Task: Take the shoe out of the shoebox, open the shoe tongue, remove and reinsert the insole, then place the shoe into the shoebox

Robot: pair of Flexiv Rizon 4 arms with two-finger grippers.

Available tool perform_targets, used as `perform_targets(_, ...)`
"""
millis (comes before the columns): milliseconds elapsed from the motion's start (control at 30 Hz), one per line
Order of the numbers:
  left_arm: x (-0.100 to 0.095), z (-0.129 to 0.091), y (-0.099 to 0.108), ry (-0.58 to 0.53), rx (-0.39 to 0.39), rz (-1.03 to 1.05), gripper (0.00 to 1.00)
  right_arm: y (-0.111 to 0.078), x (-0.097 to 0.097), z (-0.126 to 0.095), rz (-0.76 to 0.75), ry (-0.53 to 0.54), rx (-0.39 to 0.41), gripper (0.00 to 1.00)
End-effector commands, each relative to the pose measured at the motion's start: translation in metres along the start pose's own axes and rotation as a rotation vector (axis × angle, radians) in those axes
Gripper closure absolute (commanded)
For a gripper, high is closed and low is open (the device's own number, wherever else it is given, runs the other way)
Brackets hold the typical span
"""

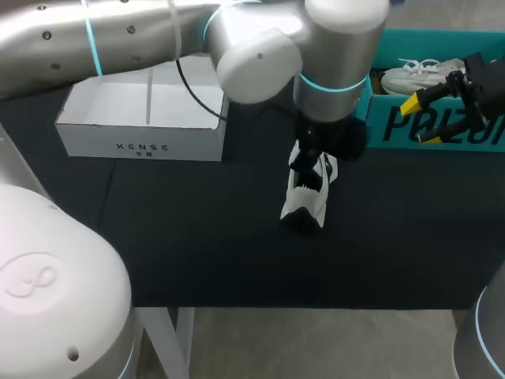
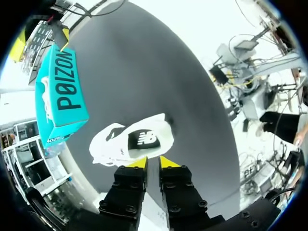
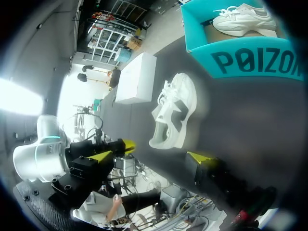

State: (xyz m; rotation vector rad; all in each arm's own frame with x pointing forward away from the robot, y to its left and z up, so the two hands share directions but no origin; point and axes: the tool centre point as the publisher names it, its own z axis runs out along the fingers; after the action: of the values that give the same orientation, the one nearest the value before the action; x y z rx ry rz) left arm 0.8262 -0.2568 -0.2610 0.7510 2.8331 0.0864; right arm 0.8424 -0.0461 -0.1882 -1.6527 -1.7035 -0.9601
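Our white shoe [image 1: 306, 204] with its black side patch lies on the tabletop [image 1: 197, 237] about midway between the side edges, near the teal shoebox [image 1: 442, 130] at the far right corner, where a second white shoe [image 1: 414, 75] sits inside. Our left hand [image 2: 153, 163] hangs just over it, fingers narrow and gripping nothing. Our right hand [image 1: 420, 120] is spread wide by the shoebox, and a white box [image 1: 142, 138] stands toward the far left corner.
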Motion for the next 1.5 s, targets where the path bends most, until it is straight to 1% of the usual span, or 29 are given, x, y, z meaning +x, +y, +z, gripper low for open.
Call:
perform_targets(33, 0.014, 0.014, 0.002, -0.043, 0.060, -0.013, 0.23, 0.001, 0.000, 0.001, 0.001, -0.003, 0.003, 0.00)
perform_targets(100, 0.017, 0.020, 0.000, -0.022, 0.063, -0.020, 0.00, 0.001, 0.000, 0.001, 0.001, -0.003, 0.003, 0.00)
perform_targets(167, 0.021, 0.027, -0.003, 0.003, 0.059, -0.024, 0.00, 0.001, 0.000, 0.001, 0.001, -0.003, 0.003, 0.00)
perform_targets(267, 0.024, 0.037, -0.008, 0.047, 0.019, -0.030, 0.00, 0.001, 0.000, 0.001, 0.001, -0.003, 0.003, 0.00)
perform_targets(300, 0.025, 0.040, -0.009, 0.041, 0.033, -0.035, 0.00, 0.001, 0.000, 0.001, 0.001, -0.003, 0.003, 0.00)
perform_targets(333, 0.026, 0.043, -0.009, 0.047, 0.011, -0.041, 0.00, 0.001, 0.000, 0.001, 0.001, -0.003, 0.003, 0.00)
perform_targets(467, 0.027, 0.056, -0.009, 0.031, 0.005, -0.088, 0.00, 0.001, 0.000, 0.001, 0.001, -0.003, 0.003, 0.00)
perform_targets(633, 0.030, 0.075, -0.009, 0.014, 0.037, -0.147, 0.00, 0.001, 0.000, 0.001, 0.001, -0.003, 0.003, 0.00)
perform_targets(700, 0.035, 0.083, -0.010, 0.013, 0.059, -0.162, 0.00, 0.001, 0.000, 0.001, 0.001, -0.003, 0.003, 0.00)
perform_targets(833, 0.046, 0.098, -0.009, 0.026, 0.066, -0.181, 0.00, 0.001, 0.000, 0.001, 0.001, -0.003, 0.003, 0.00)
perform_targets(900, 0.049, 0.110, -0.007, 0.040, 0.077, -0.184, 0.00, 0.001, 0.000, 0.001, 0.001, -0.003, 0.003, 0.00)
perform_targets(967, 0.050, 0.118, -0.008, 0.038, 0.090, -0.165, 0.00, 0.001, 0.000, 0.001, 0.001, -0.003, 0.003, 0.00)
perform_targets(1200, 0.049, 0.142, -0.011, 0.076, 0.093, -0.149, 0.00, 0.001, 0.000, 0.001, 0.001, -0.003, 0.003, 0.00)
perform_targets(1233, 0.048, 0.146, -0.011, 0.081, 0.094, -0.149, 0.09, 0.001, 0.000, 0.001, 0.001, -0.003, 0.003, 0.00)
perform_targets(1267, 0.047, 0.148, -0.011, 0.083, 0.096, -0.149, 0.27, 0.001, 0.000, 0.001, 0.001, -0.003, 0.003, 0.00)
perform_targets(1300, 0.046, 0.150, -0.012, 0.088, 0.097, -0.148, 0.52, 0.001, 0.000, 0.001, 0.001, -0.003, 0.003, 0.00)
perform_targets(1400, 0.045, 0.150, -0.013, 0.089, 0.100, -0.150, 1.00, 0.001, 0.000, 0.001, 0.001, -0.003, 0.003, 0.00)
perform_targets(1500, 0.043, 0.147, -0.014, 0.086, 0.092, -0.146, 1.00, 0.001, 0.000, 0.001, 0.001, -0.003, 0.003, 0.00)
